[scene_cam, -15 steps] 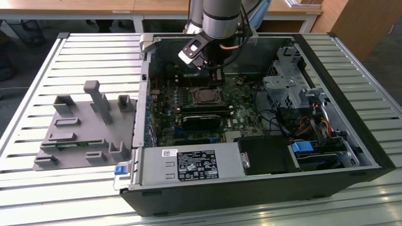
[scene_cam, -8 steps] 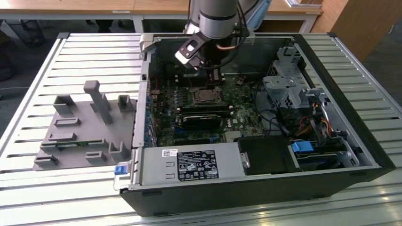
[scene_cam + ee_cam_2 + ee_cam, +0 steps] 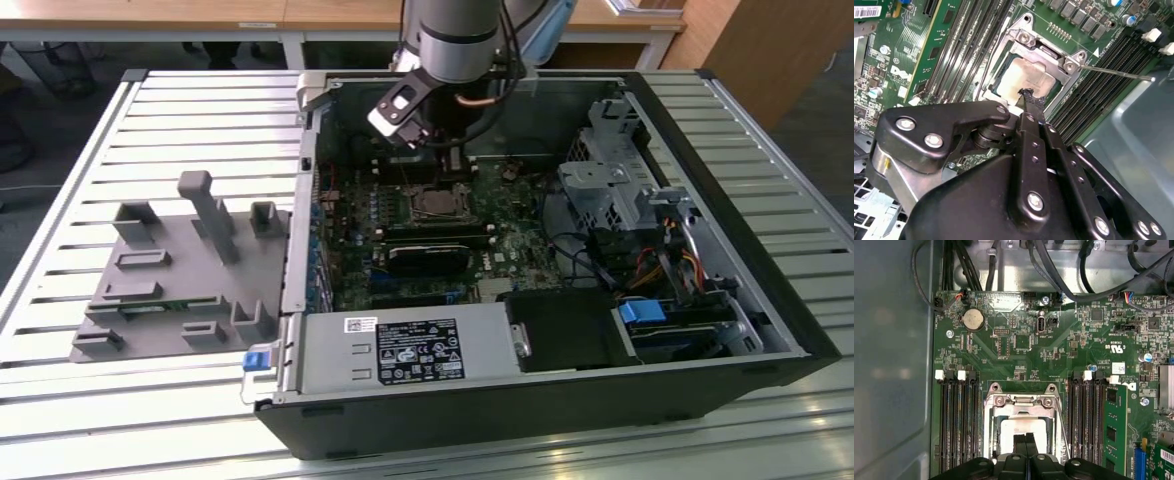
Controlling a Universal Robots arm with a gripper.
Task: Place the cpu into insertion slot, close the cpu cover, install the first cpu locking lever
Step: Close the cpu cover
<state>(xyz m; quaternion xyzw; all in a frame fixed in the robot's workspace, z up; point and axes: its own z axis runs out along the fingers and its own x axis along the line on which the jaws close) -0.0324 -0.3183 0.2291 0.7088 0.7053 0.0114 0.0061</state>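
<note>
Slatted metal table (image 3: 160,110) noted, open computer case (image 3: 534,420) laid on it. Inside, gripper (image 3: 1029,97) held above insertion slot (image 3: 438,205), fingers pressed together, nothing pinched. Seated there, cpu (image 3: 1024,75) is framed by cpu cover (image 3: 1046,47); locking lever (image 3: 1119,72) seen swung out. Judged: cpu light, stiff, fragile; best gripped by opposite edges only.
</note>
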